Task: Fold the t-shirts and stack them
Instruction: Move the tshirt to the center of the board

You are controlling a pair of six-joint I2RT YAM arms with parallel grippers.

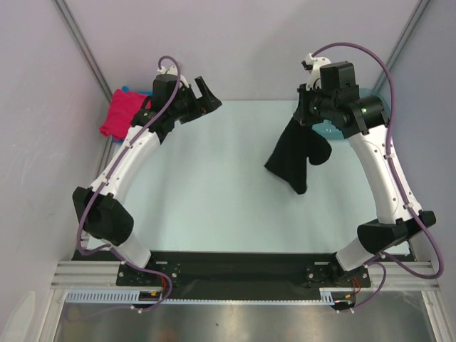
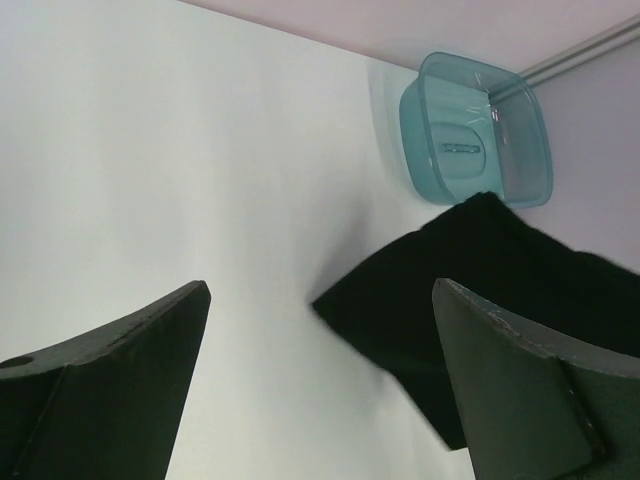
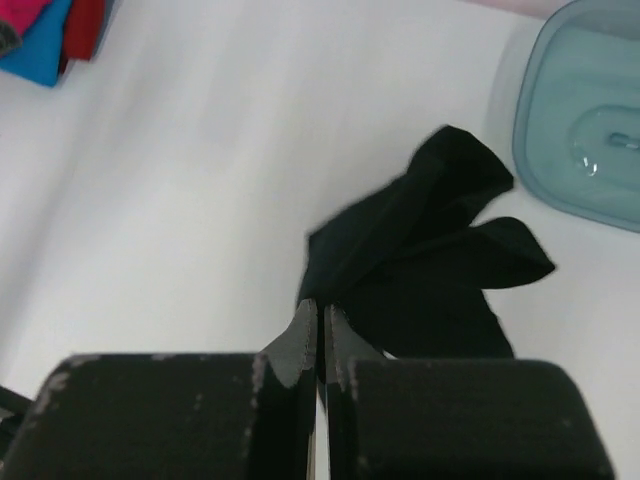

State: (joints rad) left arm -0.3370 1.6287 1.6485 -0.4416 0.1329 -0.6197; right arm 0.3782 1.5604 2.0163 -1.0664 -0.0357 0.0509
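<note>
My right gripper (image 1: 308, 114) is shut on the black t-shirt (image 1: 296, 158) and holds it up so it hangs bunched above the table's right half. In the right wrist view the jaws (image 3: 320, 315) pinch its cloth (image 3: 430, 260). My left gripper (image 1: 203, 96) is open and empty, raised at the back left; its view shows the hanging black shirt (image 2: 470, 290) between its fingertips (image 2: 320, 290). Folded magenta-pink (image 1: 120, 112), blue (image 3: 40, 55) and red (image 3: 85, 25) shirts lie stacked at the far left. The starburst print is hidden.
A translucent teal plastic basin (image 2: 478, 130) stands at the back right, behind the right arm, also in the right wrist view (image 3: 590, 120). The pale table (image 1: 214, 199) has walls on the left, back and right.
</note>
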